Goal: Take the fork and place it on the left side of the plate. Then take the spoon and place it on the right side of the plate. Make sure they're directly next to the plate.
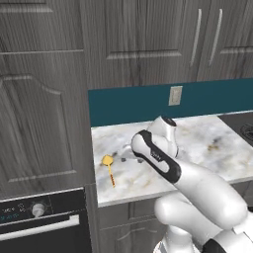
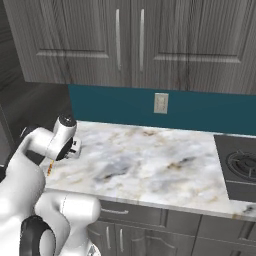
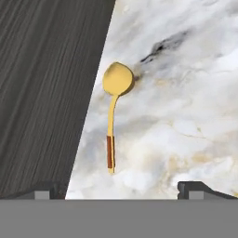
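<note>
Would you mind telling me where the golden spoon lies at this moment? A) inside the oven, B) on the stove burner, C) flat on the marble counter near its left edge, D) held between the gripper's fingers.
C: the spoon lies flat on the marble counter close to its left edge beside the dark cabinet side, and the open gripper hangs above it without touching.

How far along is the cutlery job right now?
Nothing looks done yet. The spoon lies flat on the marble counter near its edge beside the dark cabinet side. The open pincer holds nothing and hangs above the spoon, apparently lining up on it. Both placements next to the plate remain.
</note>
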